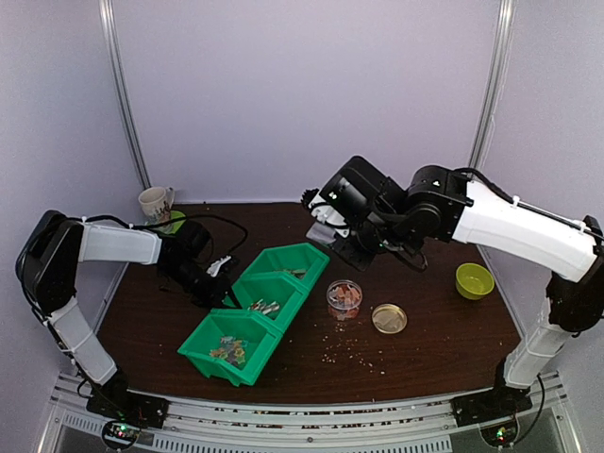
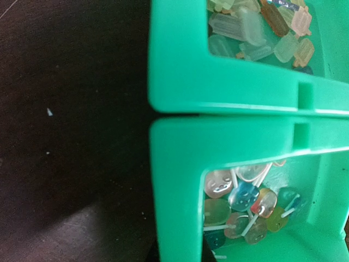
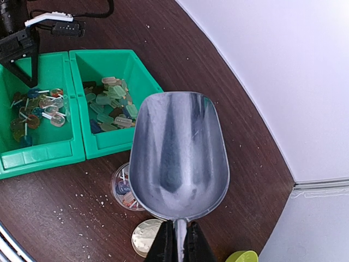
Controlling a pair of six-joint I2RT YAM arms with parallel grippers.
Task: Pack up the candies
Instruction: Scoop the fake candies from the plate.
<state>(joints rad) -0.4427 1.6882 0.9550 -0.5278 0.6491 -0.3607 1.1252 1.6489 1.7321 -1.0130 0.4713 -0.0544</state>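
Note:
The candies are small and mixed in colour. Some lie in a clear round cup [image 1: 344,297], half hidden under the scoop in the right wrist view [image 3: 121,188]. More candies fill three green bins [image 1: 267,306], two of them seen close in the left wrist view [image 2: 245,204]. My right gripper [image 3: 175,246] is shut on the handle of an empty metal scoop [image 3: 179,147], held above the cup. It is behind the cup in the top view [image 1: 354,236]. My left gripper [image 2: 180,254] straddles and grips a green bin's wall [image 2: 180,180], at the row's left side [image 1: 215,274].
A round gold lid [image 1: 389,318] lies right of the cup, with pale crumbs scattered in front. A lime bowl [image 1: 474,280] sits at the right. A mug [image 1: 156,203] stands at the back left. A black cable runs behind the bins.

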